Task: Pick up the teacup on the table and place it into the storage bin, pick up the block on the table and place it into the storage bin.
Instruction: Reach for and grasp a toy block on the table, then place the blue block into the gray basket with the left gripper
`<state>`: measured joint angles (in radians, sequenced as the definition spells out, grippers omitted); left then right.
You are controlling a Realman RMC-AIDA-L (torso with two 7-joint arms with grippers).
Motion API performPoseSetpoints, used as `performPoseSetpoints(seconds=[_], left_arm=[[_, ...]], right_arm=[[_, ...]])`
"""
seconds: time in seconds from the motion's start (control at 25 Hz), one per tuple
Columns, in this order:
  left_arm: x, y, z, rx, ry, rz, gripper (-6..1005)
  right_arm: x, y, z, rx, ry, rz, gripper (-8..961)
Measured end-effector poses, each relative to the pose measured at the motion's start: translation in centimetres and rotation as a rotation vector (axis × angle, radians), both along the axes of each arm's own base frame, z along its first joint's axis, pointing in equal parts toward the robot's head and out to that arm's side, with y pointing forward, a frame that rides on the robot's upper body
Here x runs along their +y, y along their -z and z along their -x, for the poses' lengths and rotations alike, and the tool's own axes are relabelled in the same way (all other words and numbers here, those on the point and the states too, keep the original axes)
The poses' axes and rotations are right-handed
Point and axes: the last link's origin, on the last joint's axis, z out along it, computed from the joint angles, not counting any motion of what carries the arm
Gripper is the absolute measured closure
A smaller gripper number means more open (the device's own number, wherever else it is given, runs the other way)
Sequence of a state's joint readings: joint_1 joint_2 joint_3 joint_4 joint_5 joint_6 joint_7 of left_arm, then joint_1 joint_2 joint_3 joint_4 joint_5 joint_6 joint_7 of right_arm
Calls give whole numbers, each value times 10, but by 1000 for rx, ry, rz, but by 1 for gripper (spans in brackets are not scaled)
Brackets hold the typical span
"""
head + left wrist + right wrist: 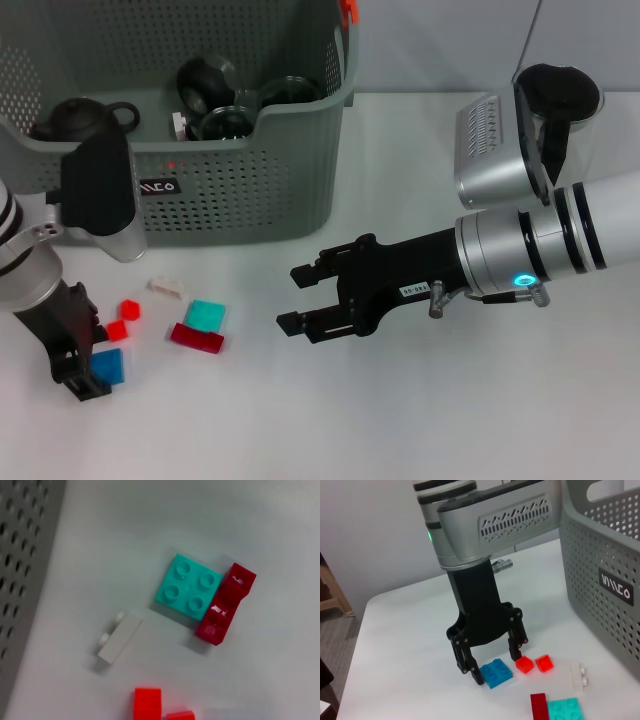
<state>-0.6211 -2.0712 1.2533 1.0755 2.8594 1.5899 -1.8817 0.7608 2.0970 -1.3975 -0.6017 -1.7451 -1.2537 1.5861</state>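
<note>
Nearest, left end effector point(88, 375) down on the white tabletop point(420, 420), fingers spread around a blue block point(108, 366) and a red one point(524, 664), gripping neither. Right end effector point(288, 297) hovering open, empty. Behind, storage bin point(250, 190), label unreadable, holding dark teaware.

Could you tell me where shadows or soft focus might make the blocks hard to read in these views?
Head view: the left gripper shades the blue block under it. Left wrist view: the white block is soft-edged and casts a faint shadow; the dark red block shows small glints. Right wrist view: blocks sharp, shadows weak.
</note>
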Motion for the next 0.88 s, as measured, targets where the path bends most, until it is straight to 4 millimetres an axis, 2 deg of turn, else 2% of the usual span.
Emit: performPoseSetpoints(seconds=[0.32,0.44,0.72,0.88], left_arm=[[0,1,0,9,8,11,323],[-1,1,-2,12,10,20,541],[-4,-8,-12,-7,11,20,599],[-10,-24,-30,-118,-8,7,599]], right_arm=[[0,0,0,0,0,-1,276],[1,-1,0,1,2,-4,276],[1,-1,0,1,2,-5,278],[1,-1,0,1,3,-5,279]])
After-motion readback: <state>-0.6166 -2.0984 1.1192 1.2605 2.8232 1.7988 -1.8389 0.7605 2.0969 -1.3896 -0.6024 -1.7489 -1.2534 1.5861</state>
